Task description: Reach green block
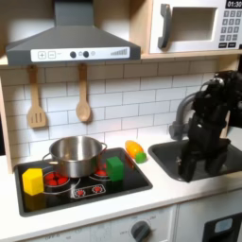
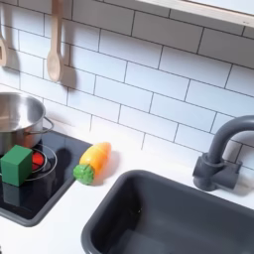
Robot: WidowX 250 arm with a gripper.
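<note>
The green block [image 1: 115, 168] rests on the black stovetop [image 1: 132, 180], just right of the steel pot [image 1: 76, 154]. In the second exterior view the green block [image 2: 16, 164] sits at the left edge, over a red burner ring. My black arm stands at the first exterior view's right, with the gripper [image 1: 189, 170] hanging low over the dark sink [image 1: 227, 165], well to the right of the block. Its fingers blend into the dark sink, so their spread is unclear.
A yellow block [image 1: 33, 181] lies at the stove's left front. An orange carrot toy [image 1: 136, 150] [image 2: 92, 161] lies between stove and sink [image 2: 169, 213]. A grey faucet [image 2: 218, 154] stands behind the sink. Wooden utensils hang on the tiled wall.
</note>
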